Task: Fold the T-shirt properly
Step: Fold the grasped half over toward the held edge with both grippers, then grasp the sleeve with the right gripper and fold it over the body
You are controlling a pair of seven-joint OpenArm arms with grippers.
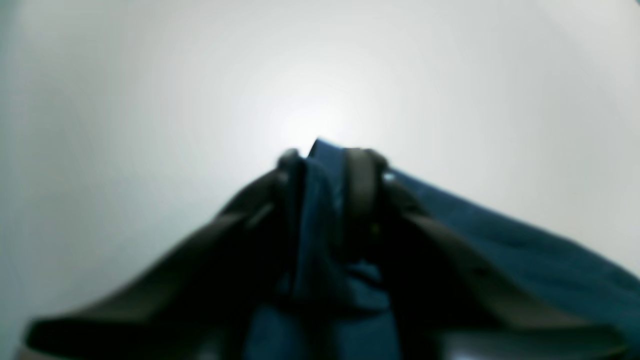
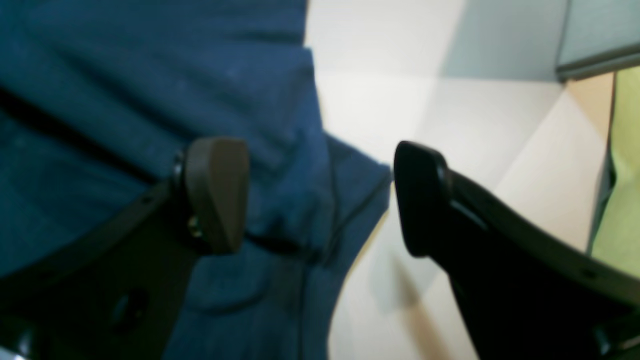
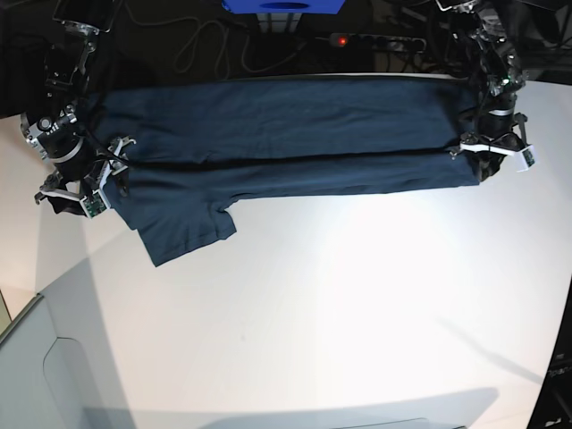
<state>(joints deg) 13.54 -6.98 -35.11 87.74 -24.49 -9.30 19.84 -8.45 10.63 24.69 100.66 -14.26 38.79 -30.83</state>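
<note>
The dark navy T-shirt (image 3: pixel 286 134) lies stretched across the back of the white table (image 3: pixel 357 313), folded lengthwise, with one sleeve (image 3: pixel 183 228) sticking out toward the front at the left. At the shirt's right end, my left gripper (image 3: pixel 478 156) is pinching the cloth. In the left wrist view, its fingertips (image 1: pixel 325 160) are close together with a ridge of blue T-shirt (image 1: pixel 500 240) between them. My right gripper (image 3: pixel 103 183) is at the shirt's left end. In the right wrist view this gripper (image 2: pixel 320 197) stands wide open, over the edge of the T-shirt (image 2: pixel 150 75).
A power strip (image 3: pixel 375 40) with a red light, cables and a blue object (image 3: pixel 281 6) lie behind the table's back edge. A pale grey panel (image 3: pixel 27 357) sits at the front left corner. Bare white tabletop stretches in front of the shirt.
</note>
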